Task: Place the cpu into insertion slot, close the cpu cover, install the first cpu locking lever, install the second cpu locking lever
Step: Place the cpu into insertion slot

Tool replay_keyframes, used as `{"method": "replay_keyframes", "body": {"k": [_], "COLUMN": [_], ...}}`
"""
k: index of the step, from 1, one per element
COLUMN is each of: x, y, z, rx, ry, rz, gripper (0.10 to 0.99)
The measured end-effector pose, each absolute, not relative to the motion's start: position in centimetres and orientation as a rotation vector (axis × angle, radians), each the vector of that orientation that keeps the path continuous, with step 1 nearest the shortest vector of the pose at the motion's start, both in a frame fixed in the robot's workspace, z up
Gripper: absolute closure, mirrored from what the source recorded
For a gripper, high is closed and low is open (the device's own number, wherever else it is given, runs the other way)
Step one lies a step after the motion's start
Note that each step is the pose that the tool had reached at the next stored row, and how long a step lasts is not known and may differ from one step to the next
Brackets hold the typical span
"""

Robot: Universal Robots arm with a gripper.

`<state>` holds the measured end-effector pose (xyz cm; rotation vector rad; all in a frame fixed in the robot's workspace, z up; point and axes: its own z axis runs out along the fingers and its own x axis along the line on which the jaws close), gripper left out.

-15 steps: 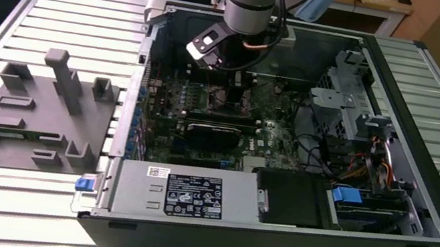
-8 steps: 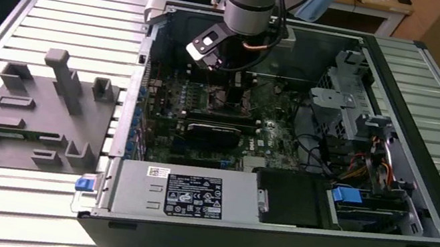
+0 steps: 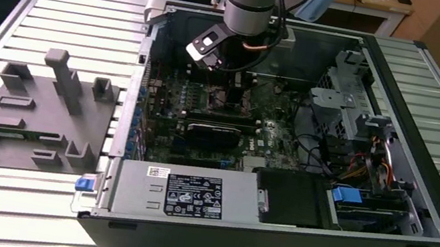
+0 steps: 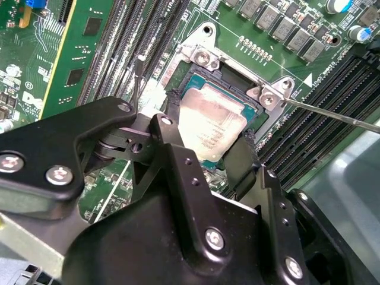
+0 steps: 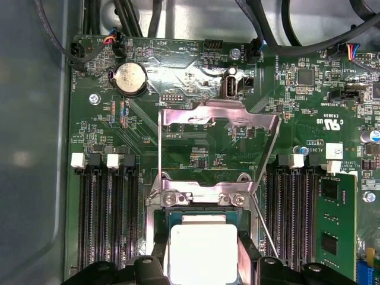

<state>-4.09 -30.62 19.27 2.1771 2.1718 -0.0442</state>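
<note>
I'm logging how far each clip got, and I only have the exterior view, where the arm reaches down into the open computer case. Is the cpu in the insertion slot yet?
Observer: In both wrist views the cpu lies inside the black frame of the insertion slot, directly under the claw. I can't tell whether it is fully seated.
Operator: Is the cpu cover closed over it?
Observer: No. In the first wrist view the cpu cover is folded back away from the socket, and the green board shows through its square window.
</note>
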Motion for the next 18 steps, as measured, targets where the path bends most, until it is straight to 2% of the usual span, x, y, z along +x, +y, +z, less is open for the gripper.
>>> {"method": "replay_keyframes", "body": {"k": [6, 7, 18], "x": [-4.07, -4.08, -4.08], "y": [-30.6, -30.61, -30.62], "z": [19.23, 19.23, 19.6], "rx": [2.177, 2.177, 2.178], "ry": [2.172, 2.172, 2.172], "rz": [-0.043, -0.043, -0.043], "gripper": [0.541, 0.478, 0.478]}}
